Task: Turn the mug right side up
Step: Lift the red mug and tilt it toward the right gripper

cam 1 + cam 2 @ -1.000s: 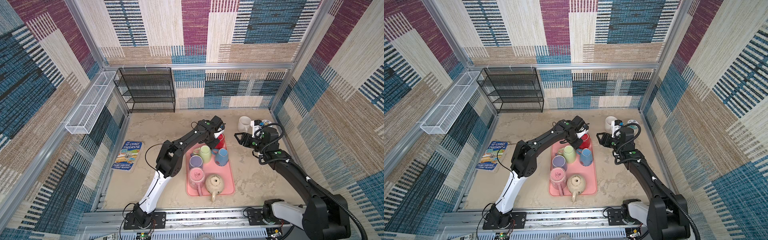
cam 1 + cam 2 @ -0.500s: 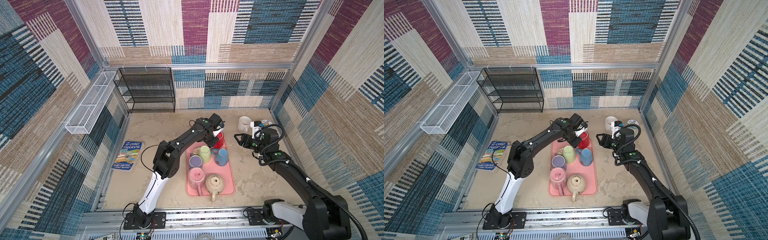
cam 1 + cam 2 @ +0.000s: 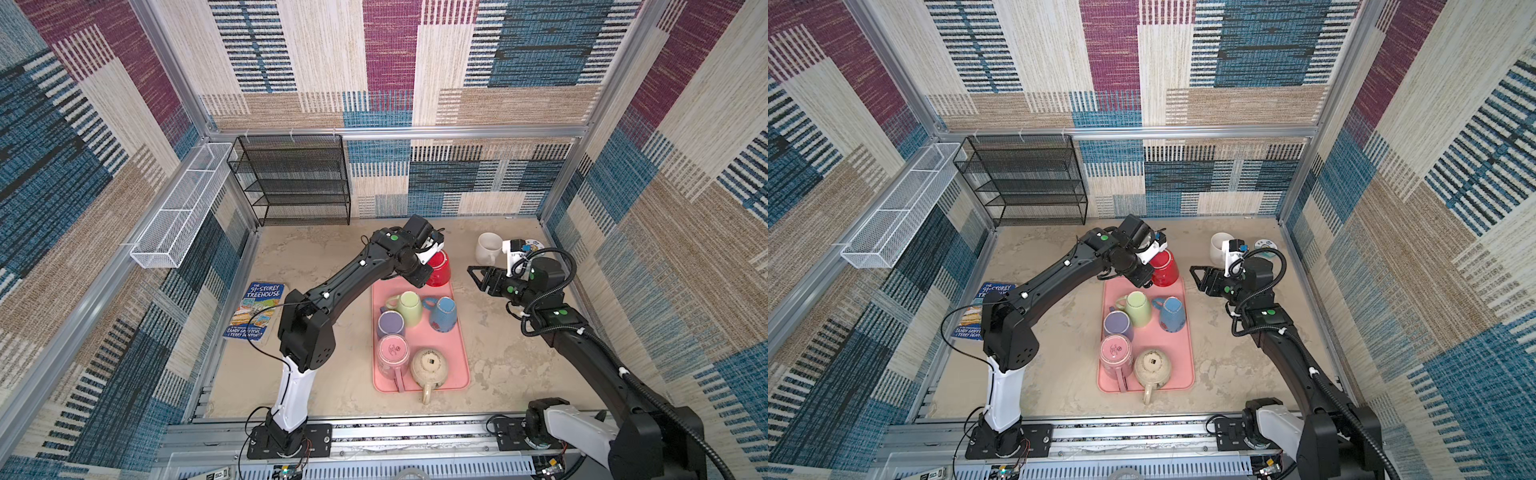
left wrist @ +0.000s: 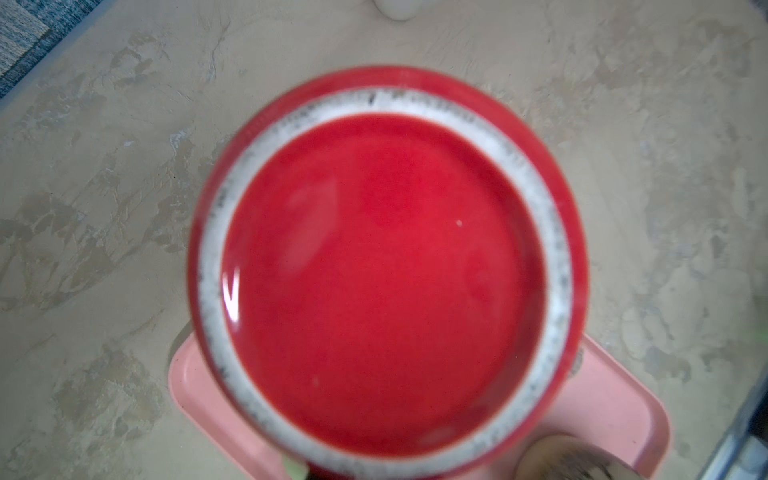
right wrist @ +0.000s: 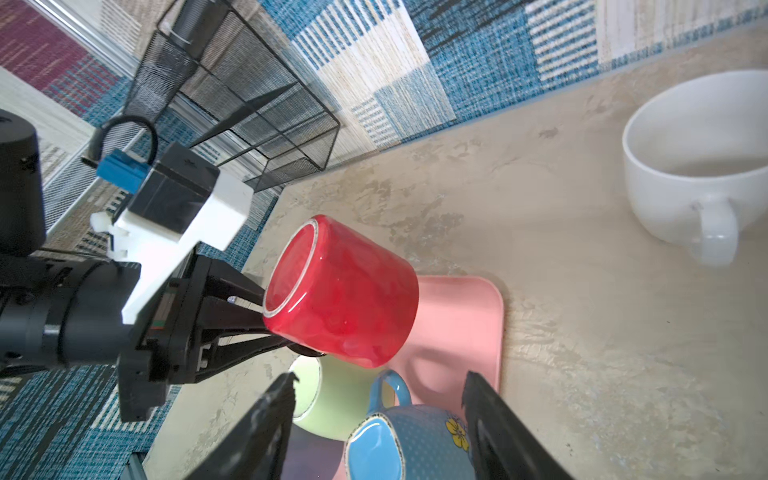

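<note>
Gripping the tilted red mug over the pink tray, left jaws; right jaws wide, empty.

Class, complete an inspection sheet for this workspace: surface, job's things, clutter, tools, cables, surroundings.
Surface: beige table, no spills.
Job's things: red mug lifted over the pink tray's far end, not yet upright.
Clutter: green mug, blue mug, purple mug, pink mug, cream mug on the tray; white cup and book on the table.
Tools: left tool shut on the red mug; right tool open, empty.
Cables: black cable loops on both arms, clear of mugs.
Surroundings: black rack, white basket.
</note>
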Robot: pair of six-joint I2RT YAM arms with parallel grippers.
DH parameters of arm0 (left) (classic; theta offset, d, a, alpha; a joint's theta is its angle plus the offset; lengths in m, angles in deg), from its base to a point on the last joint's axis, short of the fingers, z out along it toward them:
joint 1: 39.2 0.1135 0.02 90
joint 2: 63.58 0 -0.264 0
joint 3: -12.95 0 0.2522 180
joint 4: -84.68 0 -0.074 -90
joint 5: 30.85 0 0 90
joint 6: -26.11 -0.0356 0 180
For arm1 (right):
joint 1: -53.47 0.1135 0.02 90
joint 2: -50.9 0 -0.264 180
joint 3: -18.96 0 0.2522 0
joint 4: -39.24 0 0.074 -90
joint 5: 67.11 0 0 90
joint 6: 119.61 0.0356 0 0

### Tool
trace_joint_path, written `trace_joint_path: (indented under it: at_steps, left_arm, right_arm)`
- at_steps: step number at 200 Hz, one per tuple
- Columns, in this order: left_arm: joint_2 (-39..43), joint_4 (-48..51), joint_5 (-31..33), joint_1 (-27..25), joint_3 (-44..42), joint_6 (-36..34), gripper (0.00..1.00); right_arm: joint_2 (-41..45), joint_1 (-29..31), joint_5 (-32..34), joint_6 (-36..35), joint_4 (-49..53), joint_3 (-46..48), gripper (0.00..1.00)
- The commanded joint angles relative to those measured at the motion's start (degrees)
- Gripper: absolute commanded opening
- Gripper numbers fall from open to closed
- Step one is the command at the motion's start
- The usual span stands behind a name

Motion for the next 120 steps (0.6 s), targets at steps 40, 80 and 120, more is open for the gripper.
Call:
trace_joint_path:
  at_steps: [40,80,120]
  left_arm:
    - [14.78,-19.63,-14.28,3.53,-15.32,8.26,0.0]
    - [24.25,-32.27,-25.81,8.21,-26.58,17.06,0.0]
    - [32.57,-38.66,-30.16,10.76,-35.05,21.89,0.0]
  right_arm:
    - [3.81,0.16,-11.63,2.09,-14.08,5.83,0.71]
    - [5.06,0.15,-17.65,7.6,-23.17,9.67,0.72]
    - [5.51,0.45,-21.75,15.89,-36.83,14.91,0.74]
